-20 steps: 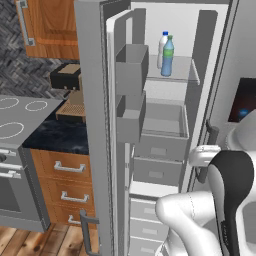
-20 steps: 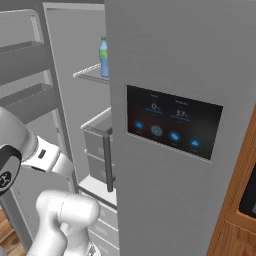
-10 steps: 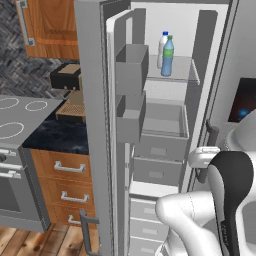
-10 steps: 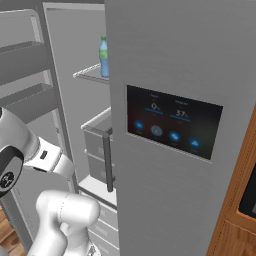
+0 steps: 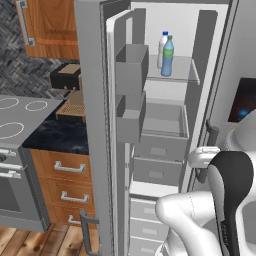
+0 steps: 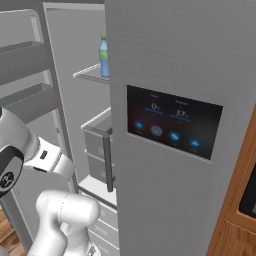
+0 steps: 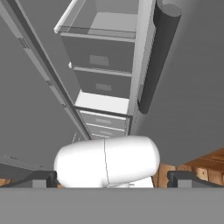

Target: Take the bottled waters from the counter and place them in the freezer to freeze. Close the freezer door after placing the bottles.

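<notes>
Our gripper (image 7: 112, 178) stands wide open with nothing between its fingertips (image 7: 41, 178), hanging low in front of the freezer (image 5: 165, 95). In the hand view the 2 tips sit far apart at the bottom. Straight ahead of the gripper lie the grey drawers (image 7: 103, 54) of the freezer, stacked one under another, with the open top one showing a pale floor. Just to the right of the gripper's line of sight runs a dark handle (image 7: 155, 57) on the neighbouring door with the blue-lit panel (image 6: 172, 122). To the left rises the freezer door (image 5: 95, 125), swung open, its inner face carrying 2 grey bins (image 5: 131, 67).

Well above the gripper, on the glass shelf (image 5: 175, 70) in the upper part of the freezer, we see the 2 bottles standing upright and touching or nearly so: the green-capped bottle (image 5: 168, 56) in front and the white bottle (image 5: 163, 47) just behind it. From the right base view the green-capped bottle (image 6: 104, 56) shows at the shelf's edge.

Farther off to the left, beyond the open door, is the counter (image 5: 57, 135) over brown drawers (image 5: 62, 182), then the stovetop (image 5: 20, 115), with a wooden cupboard (image 5: 50, 25) above.
</notes>
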Motion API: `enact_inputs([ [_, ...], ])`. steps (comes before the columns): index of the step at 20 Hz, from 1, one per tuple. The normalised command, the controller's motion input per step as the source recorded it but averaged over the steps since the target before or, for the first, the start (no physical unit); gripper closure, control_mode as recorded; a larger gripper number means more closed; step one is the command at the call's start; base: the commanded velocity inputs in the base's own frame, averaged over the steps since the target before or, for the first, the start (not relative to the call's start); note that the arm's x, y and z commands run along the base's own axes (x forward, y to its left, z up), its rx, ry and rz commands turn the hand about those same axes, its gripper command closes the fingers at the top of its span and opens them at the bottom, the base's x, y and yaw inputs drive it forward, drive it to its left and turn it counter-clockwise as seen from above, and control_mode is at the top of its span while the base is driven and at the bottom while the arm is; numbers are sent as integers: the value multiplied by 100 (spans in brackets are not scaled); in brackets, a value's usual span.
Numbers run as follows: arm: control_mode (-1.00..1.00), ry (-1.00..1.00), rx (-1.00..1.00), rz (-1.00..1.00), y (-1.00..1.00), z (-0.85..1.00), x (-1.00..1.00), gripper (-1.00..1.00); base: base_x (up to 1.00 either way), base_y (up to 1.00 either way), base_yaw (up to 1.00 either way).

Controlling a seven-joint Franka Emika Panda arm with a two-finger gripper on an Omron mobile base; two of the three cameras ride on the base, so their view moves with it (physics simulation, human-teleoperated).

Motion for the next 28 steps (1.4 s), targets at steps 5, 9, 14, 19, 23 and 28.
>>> enact_inputs([
  [5,100,0,0,0,0,0,0,-100,-36,0,0],
  [9,100,0,0,0,0,0,0,-100,-44,1,-1],
  [14,100,0,0,0,0,0,0,-100,-51,4,-2],
  [19,100,0,0,0,0,0,0,-100,-57,25,-7],
  [23,100,0,0,0,0,0,0,-100,-51,28,-10],
  [28,100,0,0,0,0,0,0,-100,-41,41,-16],
])
